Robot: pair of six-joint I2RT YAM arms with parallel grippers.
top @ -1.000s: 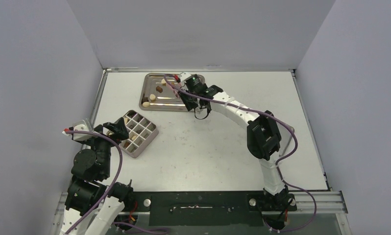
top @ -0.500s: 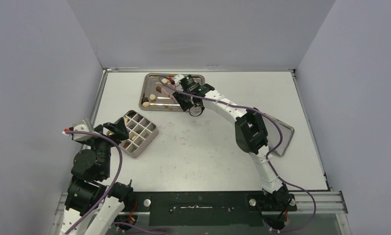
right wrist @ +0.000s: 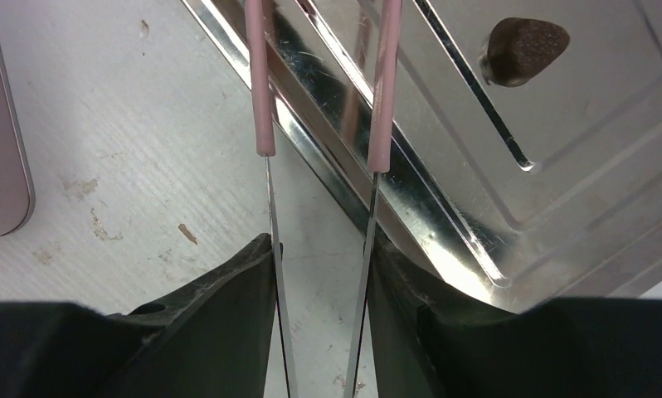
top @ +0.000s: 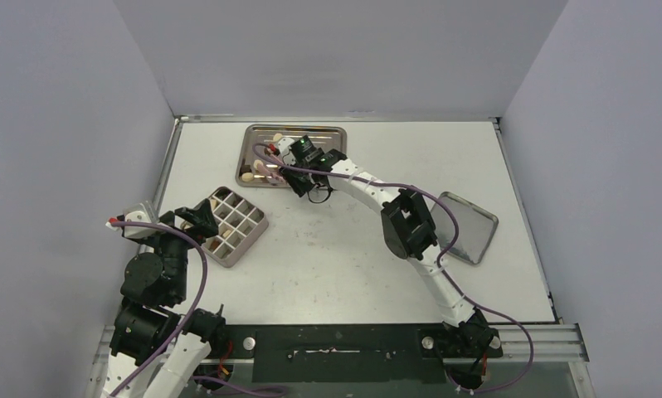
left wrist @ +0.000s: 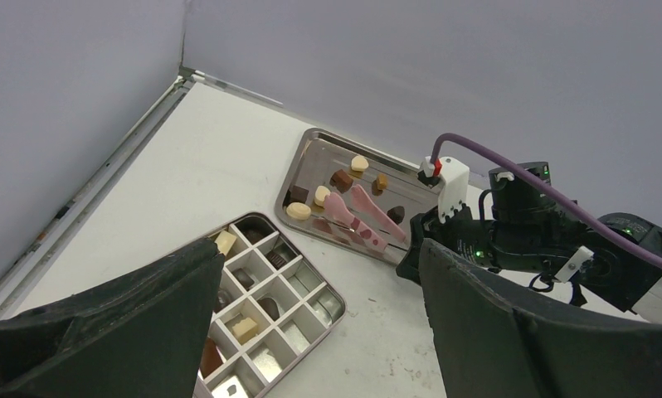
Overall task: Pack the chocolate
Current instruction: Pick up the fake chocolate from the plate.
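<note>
Chocolate chunks (left wrist: pixel 341 180) lie in two places: a handful loose on the steel tray, the rest sitting in cells of the divided box. The desk (top: pixel 352 265) carries everything. The steel tray (top: pixel 334 137) sits at the upper centre of the overhead view and a second flat tray (top: pixel 473 228) at the right. The divided box (top: pixel 256 214) is at the left, just beside the left jaws, which are spread wide and hold nothing. The right jaws are half closed, clamped on the bare metal shanks of the pink tongs (right wrist: pixel 260 83). The tongs' pink arms cross the tray's near rim and leave the top of the right wrist view, so the tips are hidden there. A dark chunk (right wrist: pixel 527 48) lies at that view's upper right, apart from the tongs.

The step in hand looks like picking up one chunk. Done well, the tips go astride a single piece that stands clear of its neighbours. They stay low on the tray floor and squeeze gently, since a small hard piece would likely squirt out. The piece is then lifted above the rim before swinging toward an empty cell.
</note>
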